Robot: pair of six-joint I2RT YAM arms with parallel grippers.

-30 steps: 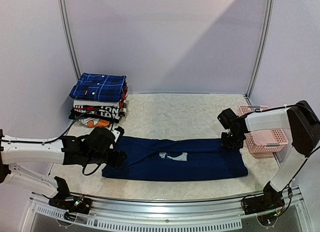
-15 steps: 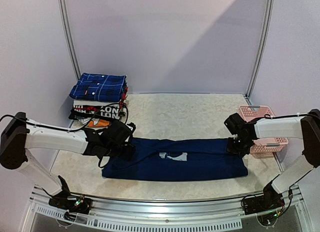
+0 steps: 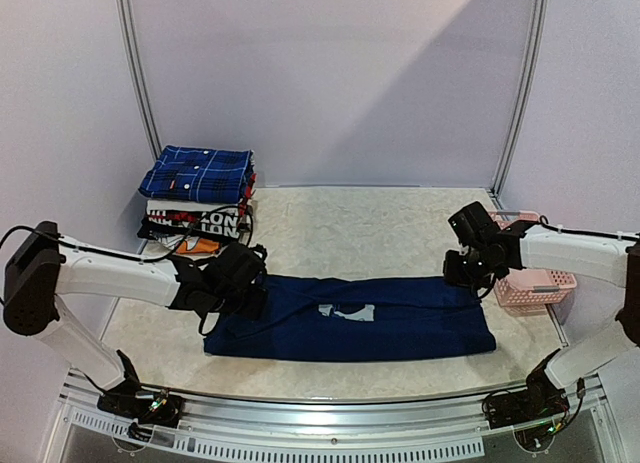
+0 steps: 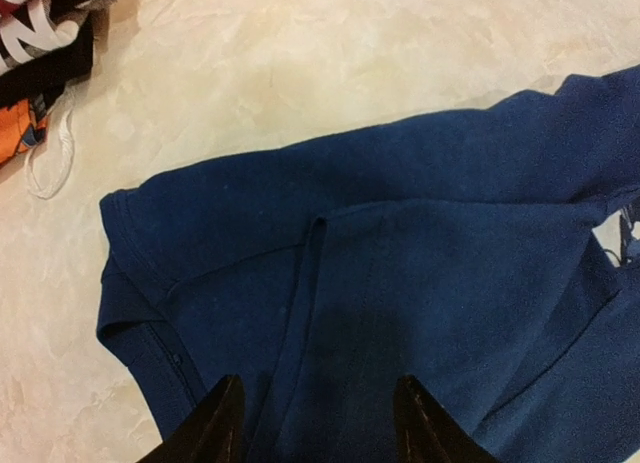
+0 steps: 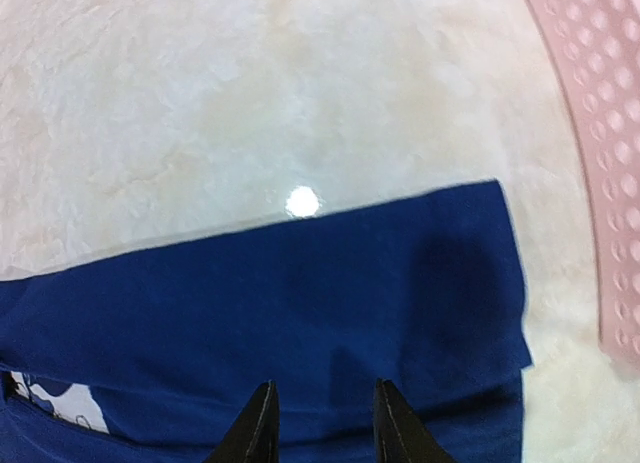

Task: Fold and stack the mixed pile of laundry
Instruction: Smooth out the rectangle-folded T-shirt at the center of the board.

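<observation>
A navy T-shirt with a pale-blue chest print [image 3: 350, 318] lies on the pale marbled desk [image 3: 370, 228], folded into a long band that runs left to right across the near half. A part of the print shows near the middle of the band.

The left fingers [image 4: 220, 423] are spread apart low over the left end of the band. Navy cloth shows in the gap between them, and nothing is pinched. Just ahead of them a raised fold line runs up the fabric, and a hemmed sleeve juts out to the left.

The right fingers [image 5: 258, 423] also stand apart, over the right end of the T-shirt and near its far edge. Only flat cloth is visible between them. The tips do not touch the fabric.

A dark-blue plaid shirt with thin white lines [image 3: 197, 173] sits folded at the far left corner of the desk. It rests on top of a stack of white and black folded garments with white lettering [image 3: 200, 223], well apart from the T-shirt.

A pink plastic lattice basket [image 3: 540, 283] stands at the right edge of the desk, just beside the right end of the T-shirt and behind the right arm.
</observation>
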